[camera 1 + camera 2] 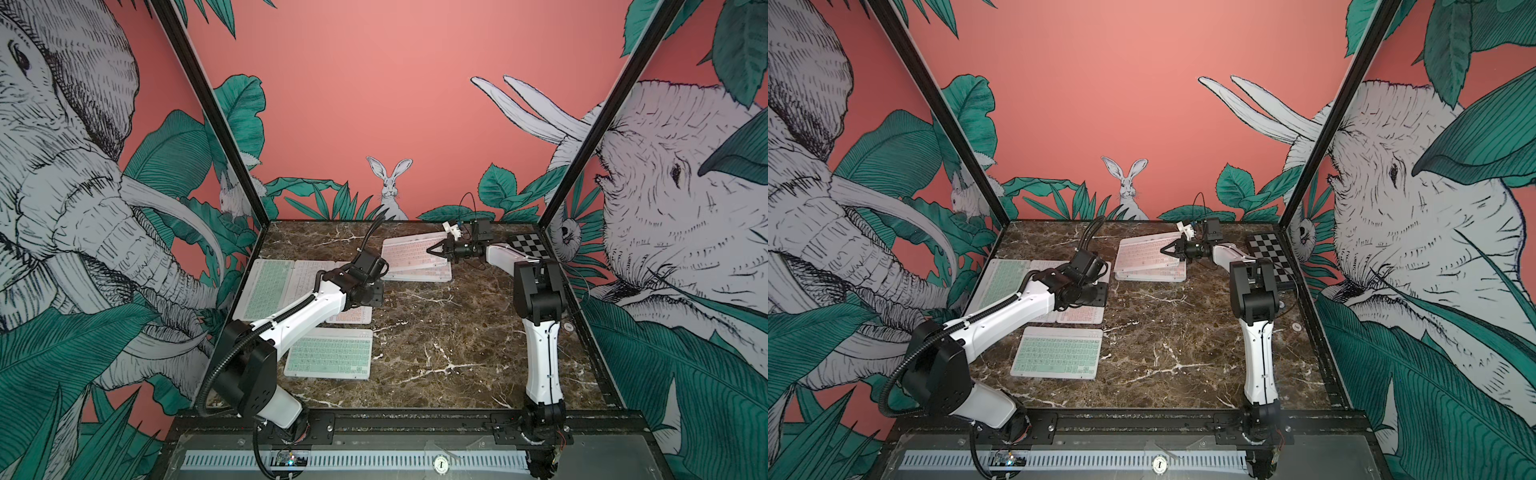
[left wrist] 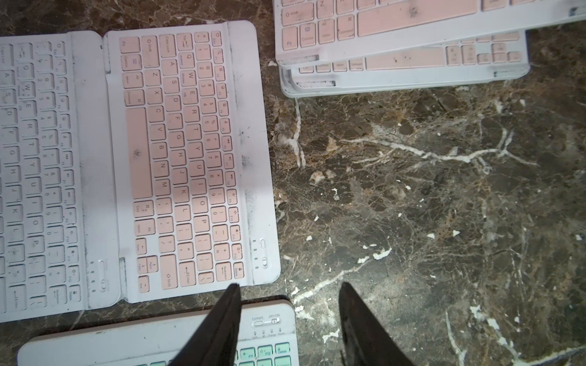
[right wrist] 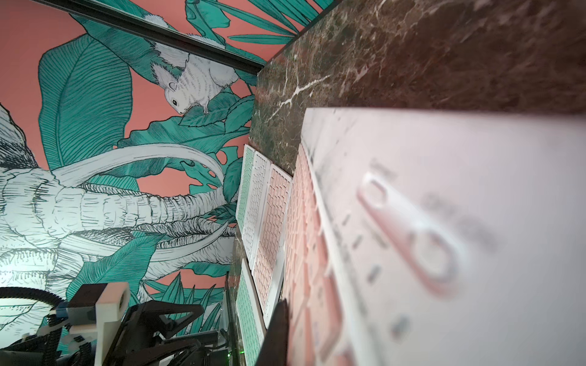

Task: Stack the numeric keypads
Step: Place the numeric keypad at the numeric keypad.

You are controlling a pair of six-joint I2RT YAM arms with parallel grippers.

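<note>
Left of the pink stack (image 1: 419,275) lie in a row a mint keypad (image 1: 266,286), a white keypad (image 1: 303,276) and a pink keypad (image 2: 190,158), with a second mint keypad (image 1: 330,353) before them. The left gripper (image 2: 290,286) hangs there, jaws apart, empty. The right gripper (image 1: 432,250) pinches the stack's tilted top keypad (image 1: 409,251). A checkered board (image 1: 528,245) lies right of the stack.

I get even, moderate light in both top views, with wide-angle stretch on the black metal frame posts (image 1: 210,112). The right wrist view heavily blurs the near white-framed, pink-keyed keypad (image 3: 444,221). The left wrist view is sharp; its brown veined marble tabletop (image 2: 412,190) dims toward the corners.
</note>
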